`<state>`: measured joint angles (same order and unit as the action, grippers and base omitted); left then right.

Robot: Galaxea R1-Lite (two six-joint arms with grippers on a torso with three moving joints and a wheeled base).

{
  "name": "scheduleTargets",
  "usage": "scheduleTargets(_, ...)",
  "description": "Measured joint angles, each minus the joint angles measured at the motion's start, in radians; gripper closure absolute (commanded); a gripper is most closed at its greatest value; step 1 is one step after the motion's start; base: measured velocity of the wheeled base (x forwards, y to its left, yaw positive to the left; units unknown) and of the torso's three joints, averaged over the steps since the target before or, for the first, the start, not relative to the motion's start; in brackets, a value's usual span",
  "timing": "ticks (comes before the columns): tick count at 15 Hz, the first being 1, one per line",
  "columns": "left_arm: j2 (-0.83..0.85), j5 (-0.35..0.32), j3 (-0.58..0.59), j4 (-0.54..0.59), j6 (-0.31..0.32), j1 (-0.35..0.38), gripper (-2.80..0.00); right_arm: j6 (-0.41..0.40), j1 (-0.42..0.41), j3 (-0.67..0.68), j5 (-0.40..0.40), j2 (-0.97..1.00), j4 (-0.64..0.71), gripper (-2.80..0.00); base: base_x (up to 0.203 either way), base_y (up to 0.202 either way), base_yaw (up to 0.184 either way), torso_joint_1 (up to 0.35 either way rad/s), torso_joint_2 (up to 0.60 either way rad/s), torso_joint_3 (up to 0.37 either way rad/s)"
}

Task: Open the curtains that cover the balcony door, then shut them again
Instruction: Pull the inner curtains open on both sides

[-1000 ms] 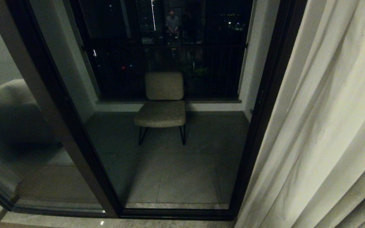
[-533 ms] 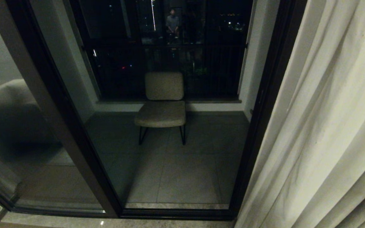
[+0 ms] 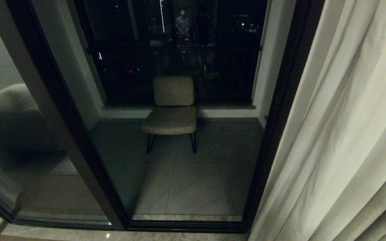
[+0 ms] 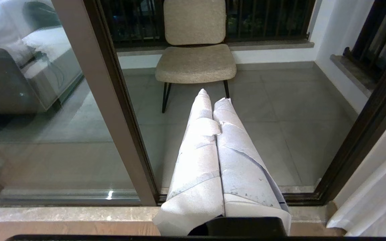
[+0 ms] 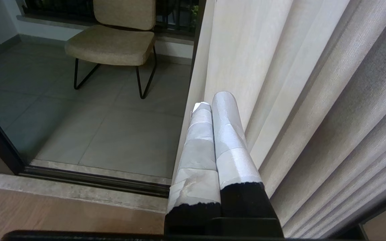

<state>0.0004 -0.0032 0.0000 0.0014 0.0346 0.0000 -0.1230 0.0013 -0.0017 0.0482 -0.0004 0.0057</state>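
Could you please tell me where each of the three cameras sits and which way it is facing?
Head view: high on the robot, looking forward and down through the balcony door at the chair; no arm shows.
Left wrist view: behind the shut left hand, facing the chair and door frame.
Right wrist view: behind the shut right hand, beside the curtain.
All three share the chair and the balcony floor.

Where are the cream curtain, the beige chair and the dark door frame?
cream-white pleated fabric curtain (image 3: 343,134), head view, middle folds.
beige padded chair (image 3: 170,120), head view, seat cushion.
dark-framed glass balcony door (image 3: 280,110), head view, right frame post.
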Motion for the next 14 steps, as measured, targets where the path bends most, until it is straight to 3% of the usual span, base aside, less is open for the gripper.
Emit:
scheduleTargets(8, 0.000, 0.000, 0.000, 0.000, 0.000, 0.000, 0.00, -0.004, -0.001, -0.004, -0.001, -0.001, -0.002, 0.00, 0.000, 0.000, 0.000, 0.000, 0.00, 0.000)
scheduleTargets(14, 0.000, 0.000, 0.000, 0.000, 0.000, 0.000, 0.00, 0.001, -0.003, -0.121, 0.001, 0.071, -0.003, 0.00, 0.000, 0.000, 0.000, 0.000, 0.00, 0.000)
